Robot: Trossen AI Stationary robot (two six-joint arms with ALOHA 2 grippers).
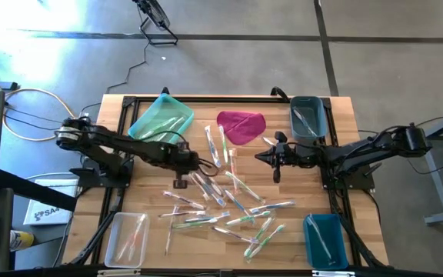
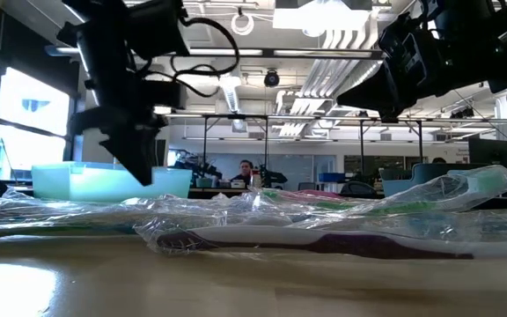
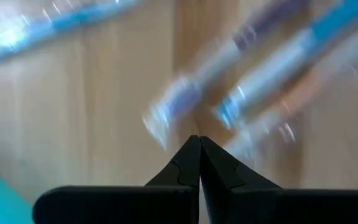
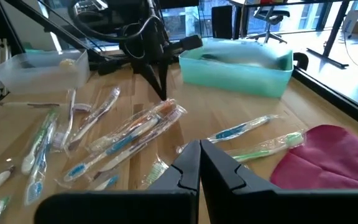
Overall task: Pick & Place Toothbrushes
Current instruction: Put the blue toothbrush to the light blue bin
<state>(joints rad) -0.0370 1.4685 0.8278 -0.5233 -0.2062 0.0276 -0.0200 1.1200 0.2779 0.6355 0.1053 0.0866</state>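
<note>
Several toothbrushes point(image 1: 229, 204) in clear wrappers lie flat and scattered over the middle of the wooden table, some overlapping. My left gripper point(image 1: 201, 163) is shut with nothing in it, pointing steeply down just above the left side of the scatter; in the right wrist view its tips point(image 4: 163, 93) hang a little over an orange-and-blue wrapped pair point(image 4: 135, 134). My right gripper point(image 1: 258, 156) is shut and holds nothing. It points nearly level toward the table's left, raised above the toothbrushes near the magenta cloth point(image 1: 241, 125).
A light teal tray point(image 1: 160, 117) sits at the far left and a grey-blue bin point(image 1: 308, 119) at the far right. A clear bin point(image 1: 127, 237) stands near left and a blue bin point(image 1: 325, 238) near right, each with toothbrushes inside.
</note>
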